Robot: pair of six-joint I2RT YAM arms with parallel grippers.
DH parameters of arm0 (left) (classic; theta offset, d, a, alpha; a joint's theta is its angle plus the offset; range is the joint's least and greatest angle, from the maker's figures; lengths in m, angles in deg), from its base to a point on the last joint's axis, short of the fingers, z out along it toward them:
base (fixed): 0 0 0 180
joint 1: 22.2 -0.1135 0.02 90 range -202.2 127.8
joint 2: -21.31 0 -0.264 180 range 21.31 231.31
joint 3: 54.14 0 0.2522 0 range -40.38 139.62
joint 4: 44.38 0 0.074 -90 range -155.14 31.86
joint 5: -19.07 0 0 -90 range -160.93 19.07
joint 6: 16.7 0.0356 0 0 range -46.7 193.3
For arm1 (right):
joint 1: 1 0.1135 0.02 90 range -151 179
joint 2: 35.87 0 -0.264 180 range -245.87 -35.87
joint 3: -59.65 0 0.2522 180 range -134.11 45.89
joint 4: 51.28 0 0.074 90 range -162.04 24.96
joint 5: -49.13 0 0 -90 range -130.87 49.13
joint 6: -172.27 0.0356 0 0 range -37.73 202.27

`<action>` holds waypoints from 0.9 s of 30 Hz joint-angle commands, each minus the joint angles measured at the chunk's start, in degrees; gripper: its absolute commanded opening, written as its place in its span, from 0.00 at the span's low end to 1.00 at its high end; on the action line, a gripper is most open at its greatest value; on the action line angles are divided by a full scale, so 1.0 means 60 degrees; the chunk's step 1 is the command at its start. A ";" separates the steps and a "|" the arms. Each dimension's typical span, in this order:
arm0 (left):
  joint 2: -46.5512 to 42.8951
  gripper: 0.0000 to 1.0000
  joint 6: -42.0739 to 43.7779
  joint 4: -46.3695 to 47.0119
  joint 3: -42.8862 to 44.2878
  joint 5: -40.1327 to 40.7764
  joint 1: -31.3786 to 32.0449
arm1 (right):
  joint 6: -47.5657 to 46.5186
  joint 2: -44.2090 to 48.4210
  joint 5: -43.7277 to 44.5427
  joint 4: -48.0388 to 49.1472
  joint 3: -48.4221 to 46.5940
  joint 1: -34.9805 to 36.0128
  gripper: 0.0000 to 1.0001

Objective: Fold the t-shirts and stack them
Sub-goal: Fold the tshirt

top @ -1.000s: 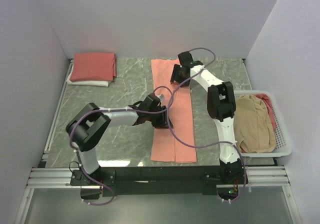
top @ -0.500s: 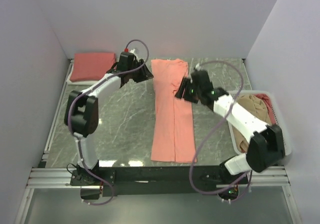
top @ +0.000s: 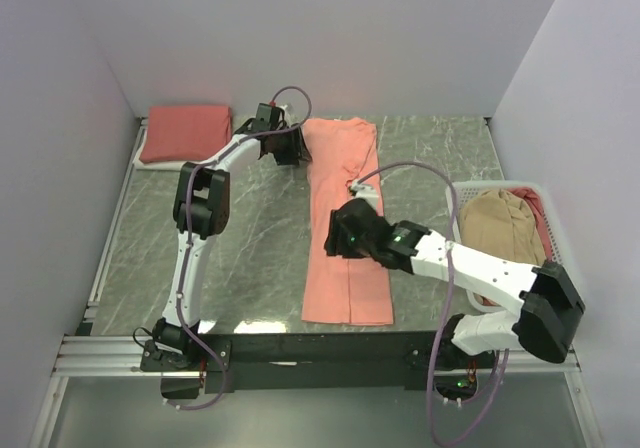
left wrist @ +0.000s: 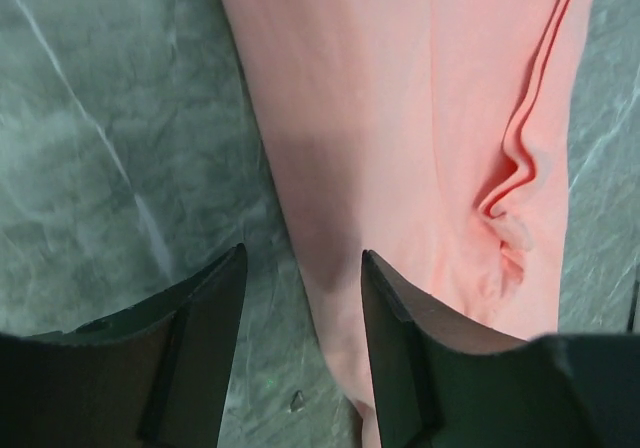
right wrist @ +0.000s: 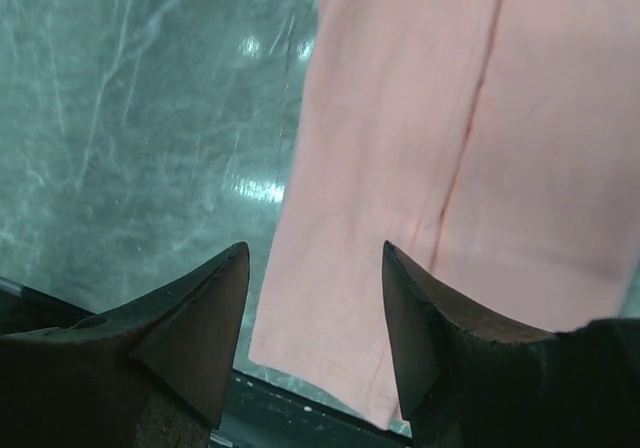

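Well left of the salmon-pink t-shirt [top: 348, 198], laid out as a long strip apparently for its crosswise fold, a stack of folded t-shirts [top: 185, 133] is seen. The left gripper [top: 290, 148], jaws spread and empty, is held at that shirt's far left edge; the right gripper [top: 338, 234], likewise spread, is poised over its near left edge. A tan t-shirt [top: 505, 233] is heaped in the basket [top: 565, 303] to its right.
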 commanded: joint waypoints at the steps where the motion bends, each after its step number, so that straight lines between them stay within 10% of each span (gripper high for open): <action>1: 0.0337 0.55 0.0342 -0.0248 0.0895 -0.0422 -0.0088 | 0.0614 -0.0647 0.1356 -0.0397 -0.0636 0.0942 0.62; 27: 0.1261 0.31 -0.0317 0.0367 0.1643 -0.1404 -0.0264 | 0.2534 -0.5307 0.2075 -0.2668 -0.3040 0.4796 0.46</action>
